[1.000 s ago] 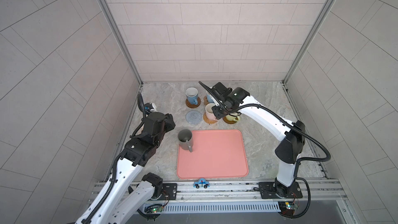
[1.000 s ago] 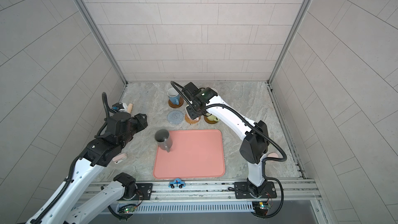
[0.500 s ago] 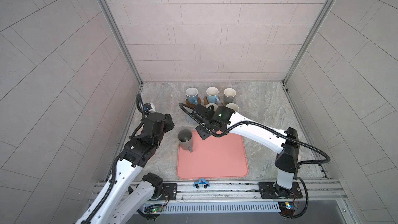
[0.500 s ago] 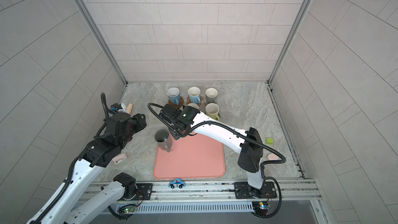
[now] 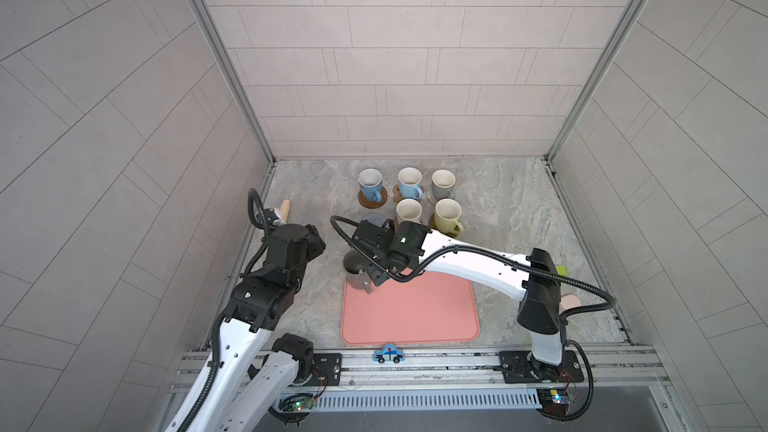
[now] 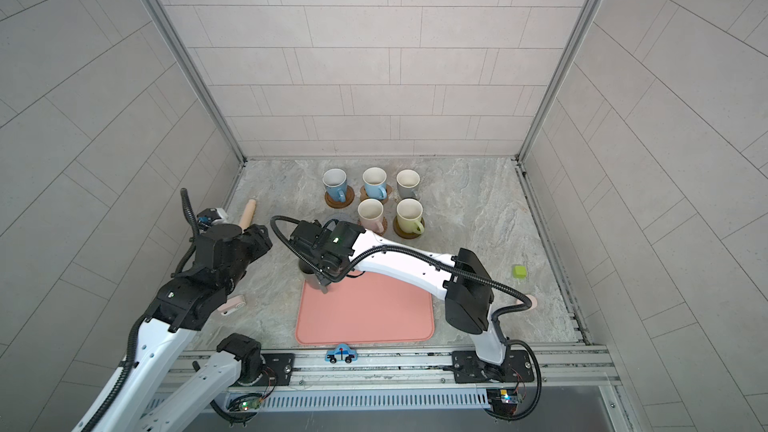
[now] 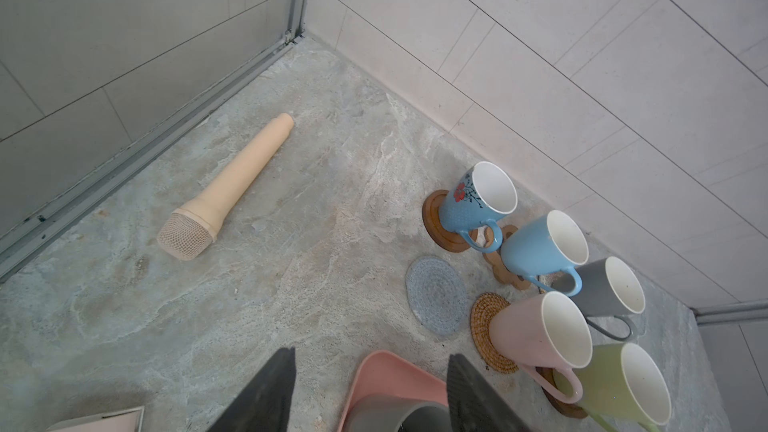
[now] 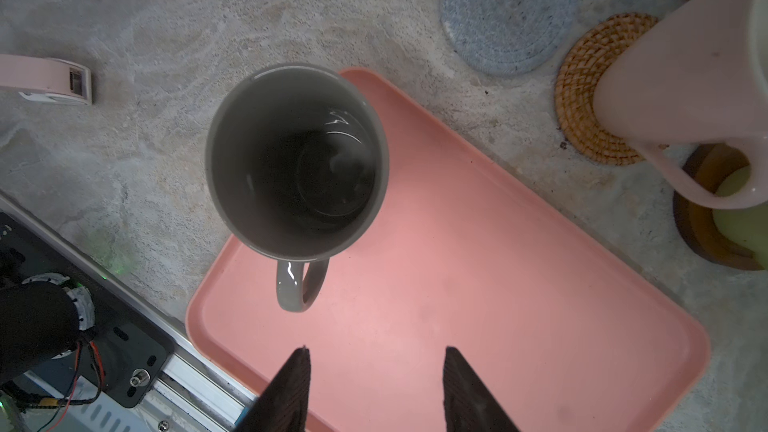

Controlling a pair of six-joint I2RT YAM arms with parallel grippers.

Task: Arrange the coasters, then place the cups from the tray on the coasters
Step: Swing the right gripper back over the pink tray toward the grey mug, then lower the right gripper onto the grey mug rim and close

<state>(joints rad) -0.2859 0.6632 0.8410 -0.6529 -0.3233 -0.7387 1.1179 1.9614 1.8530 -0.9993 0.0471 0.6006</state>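
Observation:
The taller dark grey cup (image 8: 297, 160) stands in the far left corner of the salmon-pink tray (image 8: 498, 284), its handle toward the tray's middle. My right gripper (image 8: 376, 363) hangs open just above the tray behind that handle, holding nothing; in a top view the right gripper (image 5: 370, 282) is beside the cup (image 5: 353, 272). My left gripper (image 7: 372, 363) is open and empty, left of the tray (image 5: 409, 309). The grey-blue woven coaster (image 7: 436, 295) lies bare. Behind it stand two blue cups (image 5: 370, 187) (image 5: 409, 182), the grey cup (image 5: 442, 184), the pink cup (image 5: 408, 211) and the yellow-green cup (image 5: 447, 216), all on coasters.
A toy microphone (image 7: 228, 189) lies near the left wall. A pink tape dispenser (image 8: 45, 81) sits left of the tray. A toy car (image 5: 389, 354) is on the front rail. A green block (image 6: 519, 271) and a pink disc (image 6: 530, 301) lie at the right.
My right arm has swung from the back cups, where the pink cup now stands on the rattan coaster, forward and left to the dark grey cup. The left arm has moved a little to the left.

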